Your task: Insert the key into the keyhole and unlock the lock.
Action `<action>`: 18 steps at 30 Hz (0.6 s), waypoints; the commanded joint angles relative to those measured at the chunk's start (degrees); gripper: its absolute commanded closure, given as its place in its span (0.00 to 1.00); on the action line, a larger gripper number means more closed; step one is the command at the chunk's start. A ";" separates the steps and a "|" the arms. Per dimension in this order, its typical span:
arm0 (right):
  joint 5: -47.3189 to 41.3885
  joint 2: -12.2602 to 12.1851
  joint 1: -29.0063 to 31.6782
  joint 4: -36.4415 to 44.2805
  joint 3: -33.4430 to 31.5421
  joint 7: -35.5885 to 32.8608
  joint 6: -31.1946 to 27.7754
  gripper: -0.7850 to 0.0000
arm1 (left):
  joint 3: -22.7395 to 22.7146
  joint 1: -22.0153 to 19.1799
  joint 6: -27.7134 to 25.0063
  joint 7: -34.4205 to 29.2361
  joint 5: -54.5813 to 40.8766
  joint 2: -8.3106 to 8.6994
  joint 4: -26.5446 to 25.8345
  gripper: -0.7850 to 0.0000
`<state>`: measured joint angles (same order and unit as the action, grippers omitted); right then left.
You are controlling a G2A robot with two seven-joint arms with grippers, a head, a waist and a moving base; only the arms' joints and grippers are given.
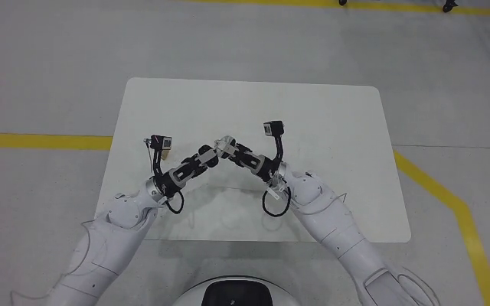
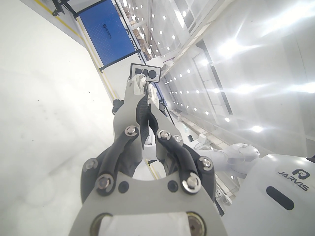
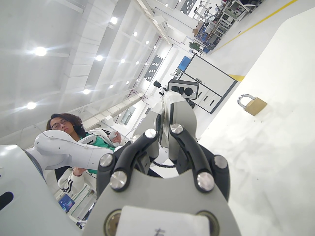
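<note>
**Print and markings.** Blue panel (image 2: 108, 37): a small dark logo with a short word beside it, seen turned on its side. More, larger dark letters stand on the surface just behind the panel, partly hidden by it. White label (image 3: 162, 223) at the base of the right hand (image 3: 164, 104): one dark character, cut by the frame edge and not legible. Small screen (image 3: 66, 203): coloured graphics, too small to read. Floor (image 1: 61, 76): painted yellow lines (image 1: 53, 141), straight and angled, running past the table.
</note>
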<state>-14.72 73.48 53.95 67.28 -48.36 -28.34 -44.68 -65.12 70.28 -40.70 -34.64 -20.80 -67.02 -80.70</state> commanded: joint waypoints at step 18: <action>1.74 -0.91 1.97 1.09 -4.11 -5.90 0.24 0.70 | -5.58 2.73 0.76 -1.78 4.60 1.16 -3.75 1.00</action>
<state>-13.24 72.67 55.77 68.20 -52.22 -33.82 -44.80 -70.25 72.75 -40.19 -35.98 -16.19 -65.99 -84.10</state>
